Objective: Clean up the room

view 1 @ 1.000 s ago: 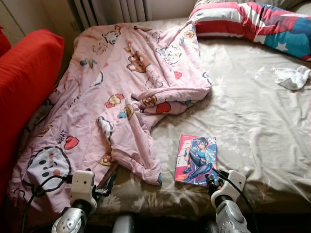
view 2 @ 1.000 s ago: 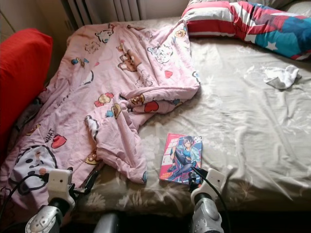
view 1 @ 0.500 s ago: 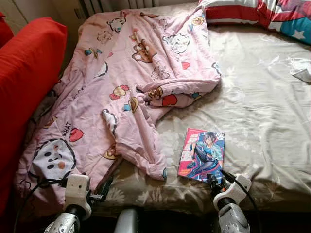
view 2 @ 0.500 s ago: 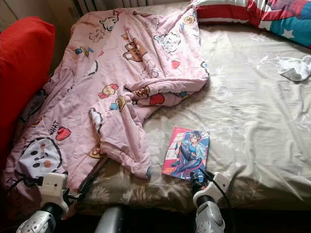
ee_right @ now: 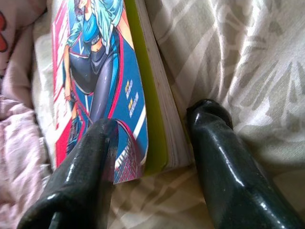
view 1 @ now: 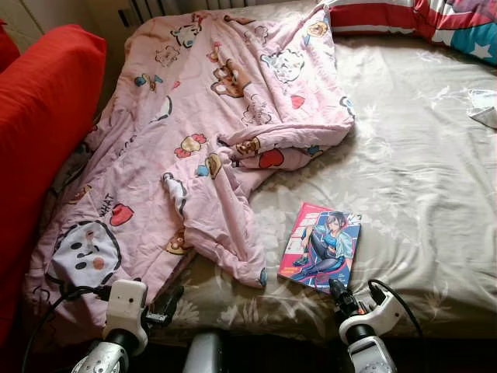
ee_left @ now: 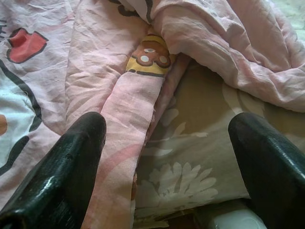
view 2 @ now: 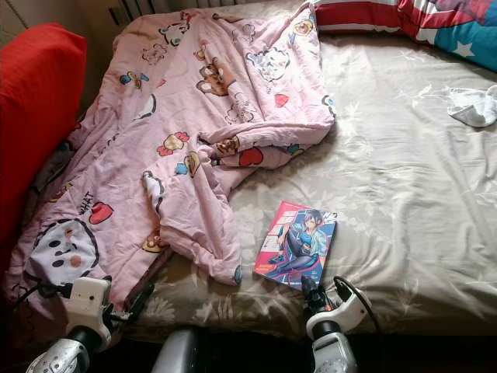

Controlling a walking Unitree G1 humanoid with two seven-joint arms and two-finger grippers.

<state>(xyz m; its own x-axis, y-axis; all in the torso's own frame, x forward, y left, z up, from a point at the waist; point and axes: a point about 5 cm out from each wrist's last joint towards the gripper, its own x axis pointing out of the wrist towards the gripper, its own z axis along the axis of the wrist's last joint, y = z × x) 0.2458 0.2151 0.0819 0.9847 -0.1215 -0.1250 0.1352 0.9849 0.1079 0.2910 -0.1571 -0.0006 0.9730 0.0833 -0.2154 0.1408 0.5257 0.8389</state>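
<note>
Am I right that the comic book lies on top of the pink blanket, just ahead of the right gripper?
Not quite: the comic book lies on the beige bedsheet beside the pink blanket, as the left eye view shows. It is indeed just ahead of the right gripper.

A pale pink duvet (view 1: 194, 148) printed with cartoon animals and red hearts covers the left of the bed. The bedsheet (view 1: 419, 194) is beige with a pale floral pattern. The comic book (view 1: 321, 245) near the front has a pink, blue and teal cover. At far right lies a red-and-white striped pillow (view 1: 373, 14); at left, a red cushion (view 1: 39, 132).
</note>
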